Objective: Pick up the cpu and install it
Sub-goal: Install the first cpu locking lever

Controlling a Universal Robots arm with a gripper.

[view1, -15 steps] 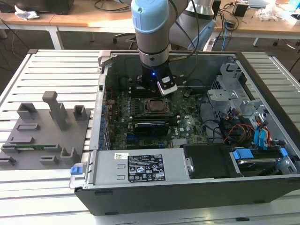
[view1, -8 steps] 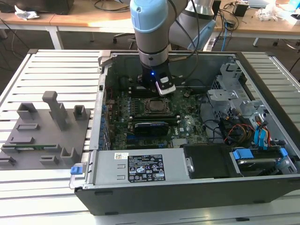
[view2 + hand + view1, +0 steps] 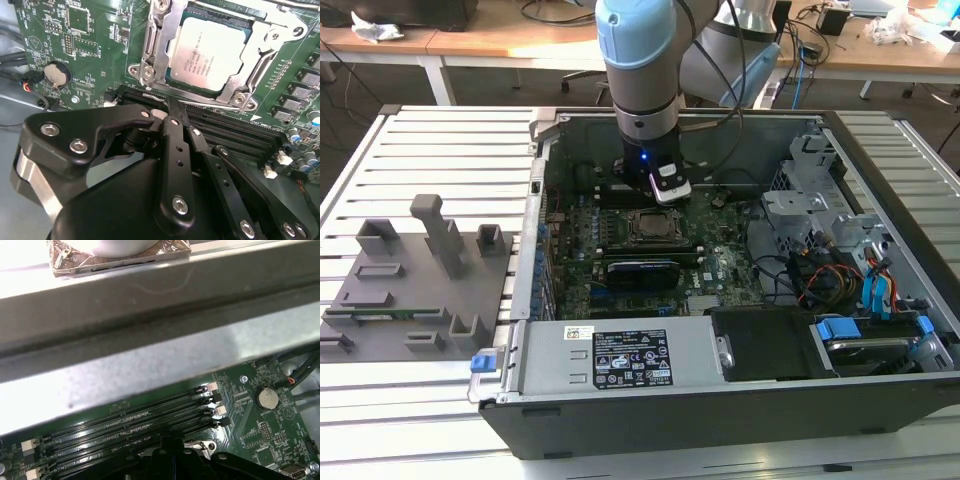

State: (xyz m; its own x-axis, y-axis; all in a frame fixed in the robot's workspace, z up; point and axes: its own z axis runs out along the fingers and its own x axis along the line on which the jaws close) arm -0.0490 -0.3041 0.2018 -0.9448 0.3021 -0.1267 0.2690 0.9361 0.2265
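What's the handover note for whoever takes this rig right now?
Tool: inside the computer case, hovering low over the memory slots right beside the socket frame. It carries no cpu.
The cpu: lying flat in the socket, metal top up, sitting square within the frame.
Done: cpu picked and placed in the socket.
Left: I can't tell from the second wrist view whether the frame and its lever are latched down, so check that.
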